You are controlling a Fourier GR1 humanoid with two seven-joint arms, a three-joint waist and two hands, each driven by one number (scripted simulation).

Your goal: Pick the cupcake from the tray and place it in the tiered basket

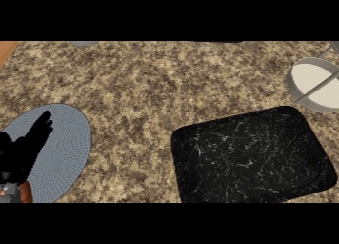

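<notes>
KITCHEN COUNTER: The black tray (253, 157) sat on the speckled counter (165, 81) as I watched from the head view. I could see no cupcake on its dark top, nor anywhere else in view. The basket (292, 83) stood just beyond the tray's far right corner, and its pale lower tier held nothing I could see. A grey bar (325, 82) ran slantwise across that tier.

Well to the left of the tray, the left hand (17, 152) rested over a round blue-grey plate (67, 143), fingers straight and together, holding nothing. A brown-orange sliver (26, 191) showed by its wrist, and I could not tell what it was. The right hand was out of view, so I could not say how its fingers stood.

I judged that the pick had not begun and that the cupcake had to be found before any reach. Tray and basket both lay on the right, so the job looked suited to the right hand. To do it well, I would come down over the tray from above, close round the cupcake's base rather than its top, and lift clear of the tray's raised edge. I would then carry it past the far right corner and lower it beside the bar before letting go.
</notes>
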